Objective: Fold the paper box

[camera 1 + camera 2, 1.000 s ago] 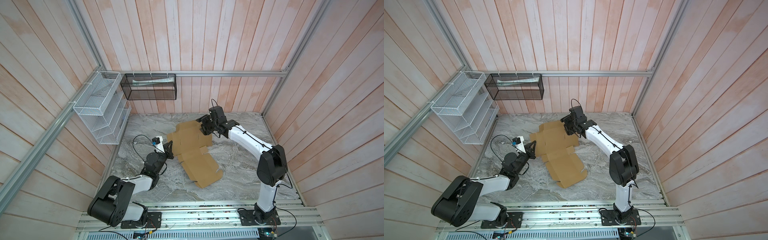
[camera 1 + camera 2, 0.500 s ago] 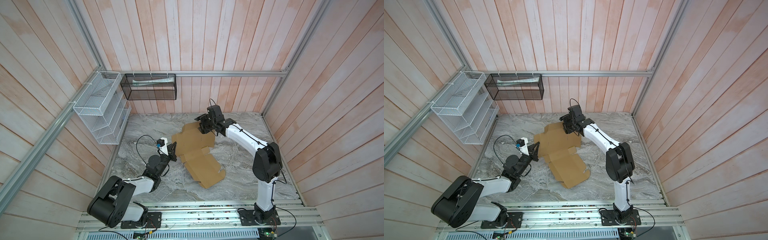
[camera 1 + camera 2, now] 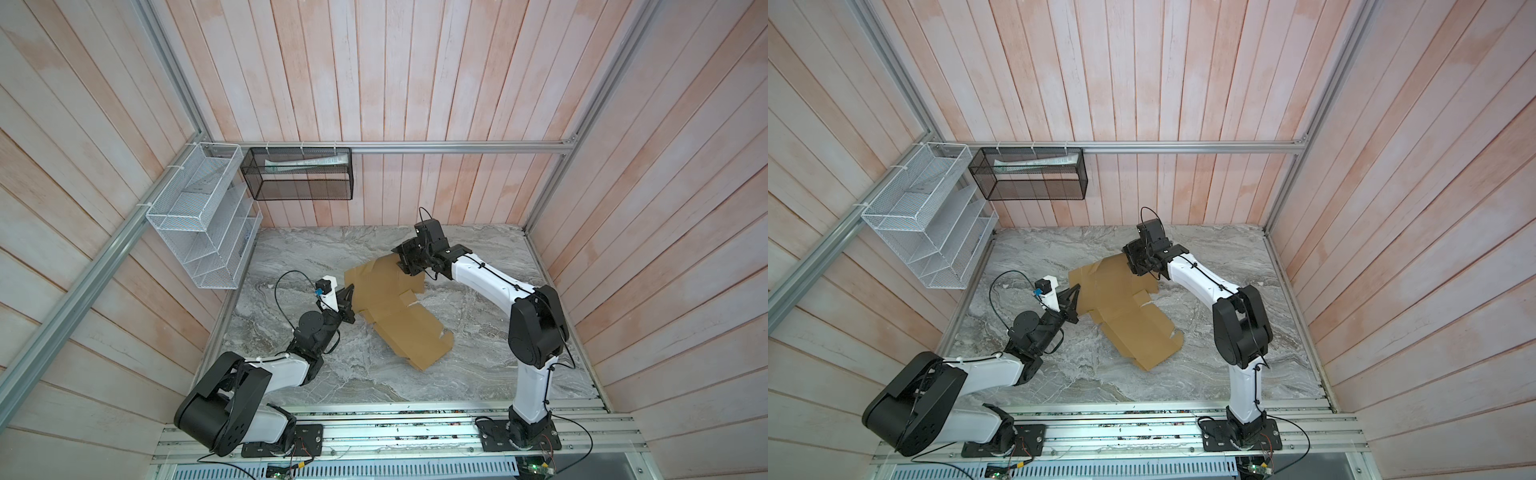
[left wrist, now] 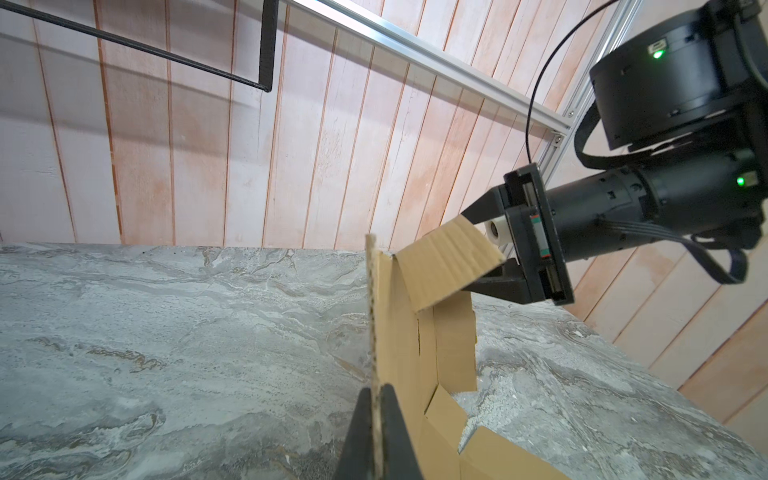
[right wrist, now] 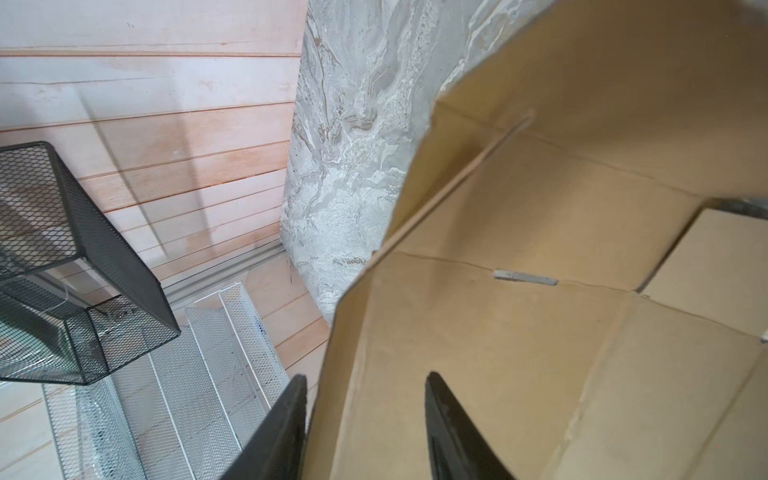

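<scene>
The paper box [image 3: 399,316] [image 3: 1129,322] is a brown cardboard sheet, partly lifted off the marble table [image 3: 478,357]. My left gripper [image 3: 347,297] [image 3: 1073,296] [image 4: 376,392] is shut on the sheet's left edge and holds that edge upright. My right gripper [image 3: 405,262] [image 3: 1134,262] [image 5: 365,378] is at the far flap [image 4: 444,262], which is bent up between its jaws. The jaws are open, and the flap lies close to one finger [image 5: 291,411]. The other finger [image 5: 446,415] stands apart from it. The near panel [image 3: 415,336] rests flat on the table.
A white wire rack [image 3: 199,216] hangs on the left wall. A black mesh basket [image 3: 297,172] hangs on the back wall beside it. Wooden walls and aluminium rails close in the table on three sides.
My left gripper has pushed slightly right with the sheet's left edge. My right gripper's jaws have narrowed around the far flap.
</scene>
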Controlling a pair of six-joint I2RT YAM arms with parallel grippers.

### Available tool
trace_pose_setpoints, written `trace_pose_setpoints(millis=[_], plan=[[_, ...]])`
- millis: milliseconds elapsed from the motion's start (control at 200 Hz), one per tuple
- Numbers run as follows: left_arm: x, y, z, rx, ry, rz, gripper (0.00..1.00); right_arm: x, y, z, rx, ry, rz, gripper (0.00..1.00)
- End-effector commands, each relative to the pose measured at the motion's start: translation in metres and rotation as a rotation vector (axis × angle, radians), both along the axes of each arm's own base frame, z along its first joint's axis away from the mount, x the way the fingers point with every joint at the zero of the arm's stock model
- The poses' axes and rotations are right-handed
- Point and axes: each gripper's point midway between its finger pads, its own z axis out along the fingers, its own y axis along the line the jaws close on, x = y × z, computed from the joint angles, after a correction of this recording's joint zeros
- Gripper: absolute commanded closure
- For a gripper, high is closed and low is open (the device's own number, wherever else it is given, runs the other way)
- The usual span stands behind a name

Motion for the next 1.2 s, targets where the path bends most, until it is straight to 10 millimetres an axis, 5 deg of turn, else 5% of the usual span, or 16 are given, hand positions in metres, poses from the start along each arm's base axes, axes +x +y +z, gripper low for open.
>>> trace_pose_setpoints(millis=[0, 675, 915, 1190], plan=[[-0.002, 0.0, 0.015, -0.01, -0.051, 0.004, 1.0, -0.009, 0.004, 0.013, 0.035, -0.021, 0.002, 0.56], [-0.005, -0.001, 0.011, 0.001, -0.029, 0.004, 1.0, -0.01, 0.004, 0.017, 0.057, -0.06, -0.005, 0.96], [-0.01, 0.001, 0.011, 0.02, -0.011, 0.006, 0.97, -0.008, 0.006, 0.023, 0.077, -0.101, 0.002, 1.0], [-0.021, -0.001, 0.015, 0.029, 0.021, -0.035, 0.8, -0.007, 0.008, 0.028, 0.109, -0.136, 0.007, 1.0]])
